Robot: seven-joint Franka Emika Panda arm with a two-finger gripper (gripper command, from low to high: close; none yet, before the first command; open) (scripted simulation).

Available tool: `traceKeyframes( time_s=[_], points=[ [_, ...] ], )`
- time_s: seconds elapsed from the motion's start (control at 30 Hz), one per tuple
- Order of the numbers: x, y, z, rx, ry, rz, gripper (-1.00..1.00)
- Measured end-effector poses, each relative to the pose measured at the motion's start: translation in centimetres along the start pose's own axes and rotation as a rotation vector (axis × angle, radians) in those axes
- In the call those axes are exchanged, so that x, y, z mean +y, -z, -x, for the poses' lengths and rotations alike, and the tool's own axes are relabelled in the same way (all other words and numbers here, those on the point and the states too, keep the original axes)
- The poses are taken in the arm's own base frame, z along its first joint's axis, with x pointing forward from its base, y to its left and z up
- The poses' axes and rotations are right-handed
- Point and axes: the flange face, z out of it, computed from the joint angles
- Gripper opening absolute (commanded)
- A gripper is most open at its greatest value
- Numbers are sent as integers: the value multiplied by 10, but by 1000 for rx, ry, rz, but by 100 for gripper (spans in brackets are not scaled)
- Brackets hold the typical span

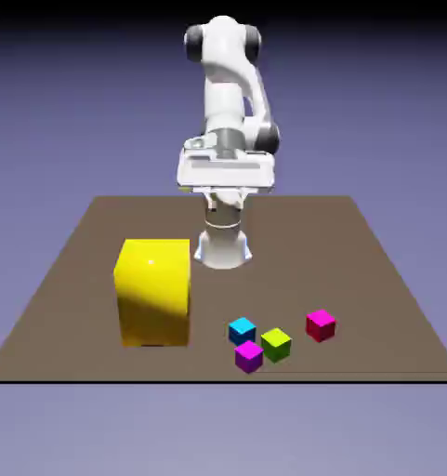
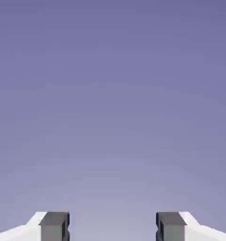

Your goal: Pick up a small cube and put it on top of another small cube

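1. Two fingertips (image 2: 54, 227) of the tool (image 2: 113, 227) stand wide apart, released.
2. Purple cube (image 1: 249, 357) sits on the worktop (image 1: 292, 251), just beside the green cube (image 1: 276, 345).
3. Pink cube (image 1: 321, 325) rests farther toward the exterior view's right.

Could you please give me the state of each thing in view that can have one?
Fingers: apart, nothing between them
Purple cube: on the table, not stacked
Hot-pink cube: on the table, nothing on top
Green cube: on the table
Cyan cube: on the table
Yellow block: upright
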Motion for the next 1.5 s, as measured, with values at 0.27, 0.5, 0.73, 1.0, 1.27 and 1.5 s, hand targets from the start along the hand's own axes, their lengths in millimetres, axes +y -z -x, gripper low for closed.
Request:
traceKeyframes(
  time_s=[0.27,0.5,0.73,1.0,1.27,1.5],
  points=[
    [2,-87,-11,-243,-272,231,0],
    [14,-167,-3,-439,-501,451,0],
    [33,-243,22,-621,-714,687,0],
    [70,-327,84,-777,-889,913,0],
    [57,-308,57,-776,-891,912,-100],
    [-9,-290,136,-891,-425,929,-100]
  ],
)
